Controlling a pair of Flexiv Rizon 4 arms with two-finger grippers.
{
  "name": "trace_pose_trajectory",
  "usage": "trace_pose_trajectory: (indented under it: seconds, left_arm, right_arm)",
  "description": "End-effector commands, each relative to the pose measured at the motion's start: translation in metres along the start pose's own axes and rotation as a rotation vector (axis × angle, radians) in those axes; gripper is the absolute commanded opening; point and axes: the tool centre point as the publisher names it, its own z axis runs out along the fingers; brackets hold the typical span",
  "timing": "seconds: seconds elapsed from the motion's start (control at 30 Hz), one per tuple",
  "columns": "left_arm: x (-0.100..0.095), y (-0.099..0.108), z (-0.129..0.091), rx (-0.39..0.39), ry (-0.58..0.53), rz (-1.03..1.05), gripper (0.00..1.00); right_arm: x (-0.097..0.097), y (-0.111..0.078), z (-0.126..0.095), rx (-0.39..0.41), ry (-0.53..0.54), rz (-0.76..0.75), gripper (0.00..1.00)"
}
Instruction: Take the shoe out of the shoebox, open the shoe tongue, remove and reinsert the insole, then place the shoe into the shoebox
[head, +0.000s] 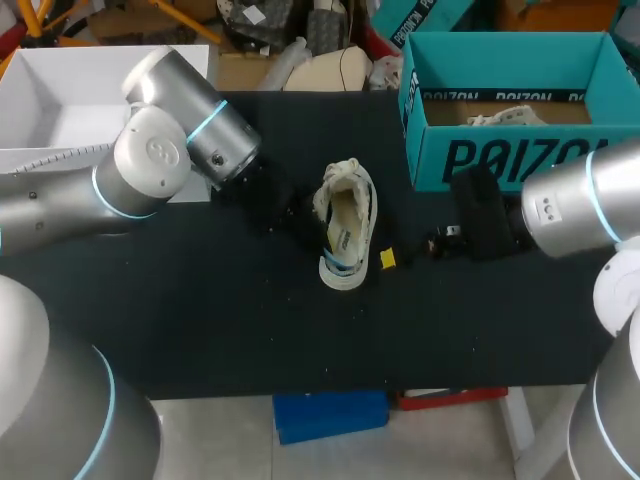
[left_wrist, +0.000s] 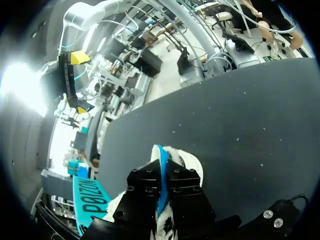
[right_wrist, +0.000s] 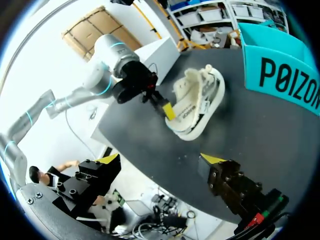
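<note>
One pale shoe (head: 347, 215) stands upright near the middle of the dark surface (head: 200, 320), its opening facing up and its sole down. One teal shoebox (head: 500, 160) stands open at the far right of the surface, apart from the shoe, and a single pale laced item (head: 505, 117) shows inside it; how much of it is there cannot be told. There are two pincers, one to each arm. The left pincer (left_wrist: 161, 175) is at the shoe's opening, its two dark fingers (left_wrist: 145, 187) drawn nearly together and pressing from both sides on a blue-edged strip of the shoe, so it is clamped on the shoe. In the right wrist view one yellow tip of that left pincer (right_wrist: 168, 111) sits against the shoe's (right_wrist: 197, 102) rim. The right pincer (right_wrist: 160, 160) hangs well above the surface to the right of the shoe, with its yellow tips spread wide and nothing between them, touching nothing, the shoebox (right_wrist: 280, 75) off to its side.
</note>
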Motion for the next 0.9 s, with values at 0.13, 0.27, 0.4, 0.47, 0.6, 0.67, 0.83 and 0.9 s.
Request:
trace_pose_trajectory:
  seconds: [0.13,0.27,0.4,0.47,0.6,0.67,0.83,0.9]
  left_arm:
    - [-0.005,0.012,0.006,-0.078,0.009,-0.012,0.00]
    - [-0.008,0.019,0.003,-0.131,0.023,-0.019,0.00]
    - [-0.009,0.021,0.002,-0.120,0.045,-0.020,0.00]
    - [-0.010,0.022,0.004,-0.106,0.056,-0.020,0.00]
    - [-0.009,0.025,0.011,-0.065,0.101,-0.023,0.00]
    - [-0.007,0.026,0.016,-0.050,0.131,-0.027,0.00]
    - [0.003,0.031,0.028,-0.018,0.202,-0.060,0.00]
    - [0.007,0.033,0.033,-0.012,0.216,-0.066,0.00]
  right_arm:
    - [0.001,0.000,0.001,0.001,-0.004,0.001,1.00]
    - [0.001,0.000,0.001,0.001,-0.004,0.001,1.00]
    - [0.001,0.000,0.001,0.001,-0.004,0.001,1.00]
    - [0.001,0.000,0.001,0.001,-0.004,0.001,1.00]
    - [0.001,0.000,0.001,0.001,-0.004,0.001,1.00]
    - [0.001,0.000,0.001,0.001,-0.004,0.001,1.00]
    - [0.001,0.000,0.001,0.001,-0.004,0.001,1.00]
    - [0.001,0.000,0.001,0.001,-0.004,0.001,1.00]
